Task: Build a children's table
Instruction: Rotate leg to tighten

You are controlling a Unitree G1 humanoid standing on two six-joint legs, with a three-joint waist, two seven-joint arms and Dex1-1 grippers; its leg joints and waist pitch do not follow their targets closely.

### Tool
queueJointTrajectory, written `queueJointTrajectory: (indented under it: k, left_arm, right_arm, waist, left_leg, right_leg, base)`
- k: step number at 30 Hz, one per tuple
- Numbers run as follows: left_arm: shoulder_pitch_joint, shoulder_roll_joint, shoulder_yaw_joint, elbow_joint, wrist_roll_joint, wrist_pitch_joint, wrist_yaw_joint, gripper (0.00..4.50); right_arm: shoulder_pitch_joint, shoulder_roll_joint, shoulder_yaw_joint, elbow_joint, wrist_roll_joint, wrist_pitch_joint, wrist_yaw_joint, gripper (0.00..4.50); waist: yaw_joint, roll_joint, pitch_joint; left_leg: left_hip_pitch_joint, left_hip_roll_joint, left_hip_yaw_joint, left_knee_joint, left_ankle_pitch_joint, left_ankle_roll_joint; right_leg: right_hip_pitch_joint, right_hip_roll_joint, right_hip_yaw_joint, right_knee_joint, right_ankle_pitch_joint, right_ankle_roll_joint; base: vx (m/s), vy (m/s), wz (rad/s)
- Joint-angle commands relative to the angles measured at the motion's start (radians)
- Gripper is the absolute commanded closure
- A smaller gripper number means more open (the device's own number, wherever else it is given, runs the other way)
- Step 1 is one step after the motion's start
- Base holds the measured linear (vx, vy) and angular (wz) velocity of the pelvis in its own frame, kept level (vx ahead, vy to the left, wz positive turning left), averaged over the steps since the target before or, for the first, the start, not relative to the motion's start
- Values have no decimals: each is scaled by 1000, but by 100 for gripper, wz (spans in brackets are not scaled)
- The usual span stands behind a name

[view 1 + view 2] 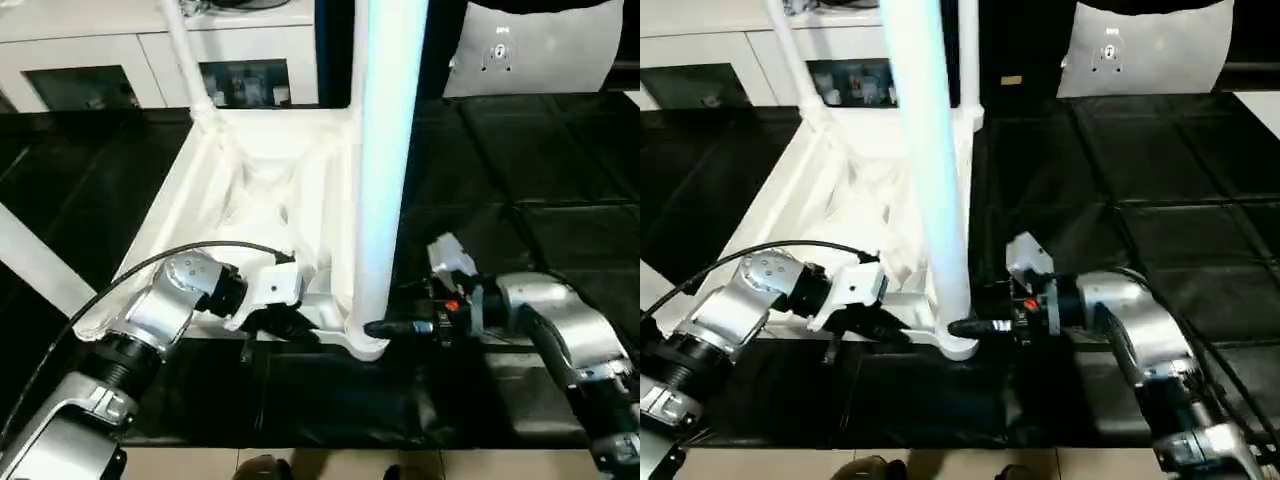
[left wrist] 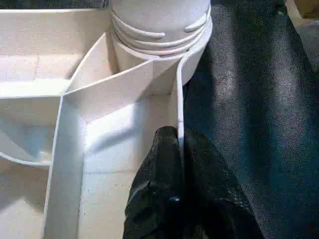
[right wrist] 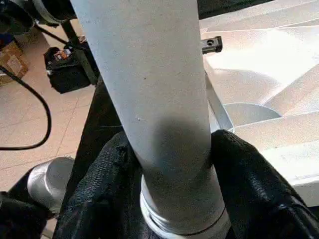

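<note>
Left eye view: table top [image 1: 250,190] lies upside down on the black floor mat [image 1: 520,180], ribs facing up. One leg [image 1: 385,150] stands upright in the near corner socket [image 1: 365,340]; another leg [image 1: 188,55] stands at the far corner. Right gripper [image 3: 172,169] has its fingers [image 3: 99,189] on both sides of the near leg just above the threads, touching it. Left gripper [image 2: 179,164] is pinched together on the thin rim wall [image 2: 177,109] of the top (right beside that same socket). White cabinet [image 1: 90,60] with glass doors and a grey panel [image 1: 545,45] sit beyond the mat.
</note>
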Motion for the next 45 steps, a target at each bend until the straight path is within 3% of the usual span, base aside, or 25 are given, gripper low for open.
queueJointTrajectory:
  k: [1,11,16,18,19,20,22,23,25,27,28,30,31,32,33,34,36,38,40,43,45]
  left_arm:
    - [-14,-1,-48,-6,10,-19,-63,450]
    - [-12,8,-50,3,14,-18,-63,450]
    - [-7,-12,-27,-18,21,84,23,450]
    - [-7,-16,-23,-21,19,92,30,450]
    - [-4,-29,-11,-30,11,119,55,450]
    - [0,-82,10,-57,10,195,148,450]
    - [0,-101,15,-64,14,218,182,450]
    - [0,-101,15,-64,14,218,182,450]
    - [-8,-186,23,-79,36,296,308,450]
    - [-10,-200,23,-81,41,308,328,450]
    - [-10,-200,23,-81,41,308,328,450]
    - [-24,-250,32,-67,58,346,411,450]
    - [-24,-250,32,-67,58,346,411,450]
    - [-39,-300,46,-49,85,383,509,450]
    - [-39,-300,46,-49,85,383,509,450]
    - [-46,-329,57,-44,101,406,566,450]
    - [-54,-362,69,-35,119,419,638,450]
    - [-56,-376,73,-36,130,425,664,450]
    - [-56,-423,80,-42,146,444,729,450]
    - [-54,-440,83,-48,145,447,743,450]
    - [-47,-437,84,-60,140,441,738,450]
  right_arm:
    - [-14,-6,10,4,-4,14,14,247]
    - [-9,-5,22,-13,17,59,23,254]
    - [37,28,4,-103,55,144,-65,254]
    - [40,32,3,-108,55,147,-75,254]
    - [53,49,-3,-126,57,158,-110,254]
    - [103,113,-4,-151,23,141,-227,254]
    - [119,136,-4,-153,6,131,-269,254]
    - [119,136,-4,-153,6,131,-269,254]
    - [157,234,-1,-152,-49,110,-429,254]
    - [162,250,-1,-153,-57,110,-456,254]
    - [162,250,-1,-153,-57,110,-456,254]
    - [153,326,-13,-131,-93,108,-593,254]
    - [153,326,-13,-131,-93,108,-593,255]
    - [133,413,-27,-96,-139,99,-746,255]
    - [133,413,-27,-96,-139,99,-746,255]
    - [118,466,-35,-73,-161,95,-830,256]
    - [98,525,-44,-45,-191,89,-933,256]
    - [92,548,-50,-37,-207,86,-973,256]
    - [67,596,-47,-9,-256,75,-1073,256]
    - [61,609,-53,-2,-257,62,-1091,256]
    - [72,614,-88,-17,-235,23,-1082,187]
  waist:
    - [-6,-17,-58]
    - [-6,-14,-56]
    - [-3,-11,-52]
    - [-7,-15,-48]
    - [-7,-11,-47]
    - [-7,-10,-43]
    - [-12,-14,-37]
    - [-17,-17,-36]
    - [-23,-12,-30]
    - [-40,-17,-26]
    - [-43,-16,-26]
    - [-59,-12,-22]
    - [-65,-13,-22]
    - [-69,-14,-26]
    - [-76,-13,-23]
    - [-75,-12,-26]
    - [-89,-19,-26]
    - [-94,-13,-28]
    - [-100,-12,-32]
    - [-99,-11,-32]
    - [-99,-9,-36]
  left_leg:
    - [10,56,-14,-67,-125,93]
    - [11,58,-14,-70,-139,84]
    - [14,60,-15,-74,-154,72]
    - [12,57,-16,-78,-183,60]
    - [14,59,-15,-80,-191,53]
    - [16,59,-16,-82,-213,46]
    - [22,57,-16,-86,-257,26]
    - [14,53,-22,-91,-263,17]
    - [21,55,-20,-94,-284,7]
    - [19,47,-29,-98,-326,-4]
    - [19,46,-32,-99,-332,-2]
    - [23,44,-33,-100,-373,3]
    - [23,43,-33,-100,-375,2]
    - [19,41,-36,-103,-367,6]
    - [13,40,-33,-107,-350,2]
    - [18,36,-35,-105,-355,1]
    - [14,35,-39,-108,-356,6]
    - [13,37,-40,-110,-367,15]
    - [14,41,-37,-111,-356,16]
    - [13,42,-33,-112,-348,26]
    - [10,42,-31,-111,-336,33]
  right_leg:
    - [49,-78,42,-61,-145,-262]
    - [49,-79,43,-63,-159,-262]
    - [46,-80,46,-66,-189,-254]
    - [46,-81,46,-73,-250,-239]
    - [45,-81,47,-74,-266,-237]
    - [41,-82,48,-80,-306,-228]
    - [35,-83,50,-90,-375,-211]
    - [44,-85,48,-91,-436,-185]
    - [30,-83,53,-101,-487,-160]
    - [33,-85,48,-111,-596,-118]
    - [32,-85,47,-112,-608,-109]
    - [22,-84,46,-123,-648,-89]
    - [21,-83,45,-123,-653,-86]
    - [28,-84,40,-125,-653,-76]
    - [24,-79,38,-127,-637,-74]
    - [24,-82,35,-131,-651,-68]
    - [27,-82,32,-132,-639,-65]
    - [25,-84,33,-132,-617,-69]
    - [23,-80,36,-127,-543,-92]
    - [26,-79,41,-122,-457,-121]
    - [31,-81,43,-117,-393,-140]
  base:
    - [0,0,0]
    - [0,0,0]
    - [0,0,0]
    - [0,0,0]
    - [0,0,0]
    - [0,0,0]
    - [0,0,0]
    - [0,0,0]
    - [0,0,0]
    - [0,0,0]
    - [0,0,0]
    - [0,0,0]
    - [0,0,0]
    - [0,0,0]
    - [0,0,0]
    - [0,0,0]
    - [0,0,0]
    - [0,0,0]
    - [0,0,0]
    - [0,0,0]
    - [0,0,0]
